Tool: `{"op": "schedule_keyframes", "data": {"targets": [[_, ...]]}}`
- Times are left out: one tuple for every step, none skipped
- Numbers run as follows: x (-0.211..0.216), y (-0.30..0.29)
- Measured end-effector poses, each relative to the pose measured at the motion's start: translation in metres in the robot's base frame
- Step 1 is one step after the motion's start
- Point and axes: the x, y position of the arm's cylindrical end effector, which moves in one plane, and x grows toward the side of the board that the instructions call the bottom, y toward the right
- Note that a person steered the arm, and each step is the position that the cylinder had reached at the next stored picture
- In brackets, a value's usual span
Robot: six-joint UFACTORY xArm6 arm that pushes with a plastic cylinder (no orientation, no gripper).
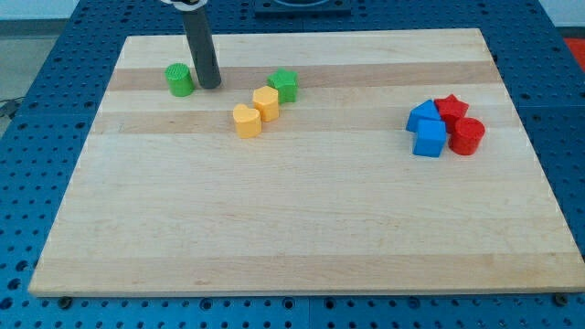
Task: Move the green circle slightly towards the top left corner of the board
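Observation:
The green circle [180,80] is a short green cylinder standing near the board's top left. My tip [210,85] rests on the board just to the right of it, close beside it; I cannot tell if they touch. A second green block [284,85], star-like in shape, sits further right.
Two yellow blocks [266,103] [246,121] lie touching below the green star. At the right a cluster holds two blue blocks [423,116] [430,139], a red star [451,109] and a red cylinder [467,136]. The wooden board [292,228] lies on a blue perforated table.

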Motion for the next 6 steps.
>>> {"op": "schedule_keyframes", "data": {"targets": [[0.004, -0.003], [0.011, -0.005], [0.012, -0.013], [0.012, -0.024], [0.006, -0.036], [-0.003, -0.044]]}}
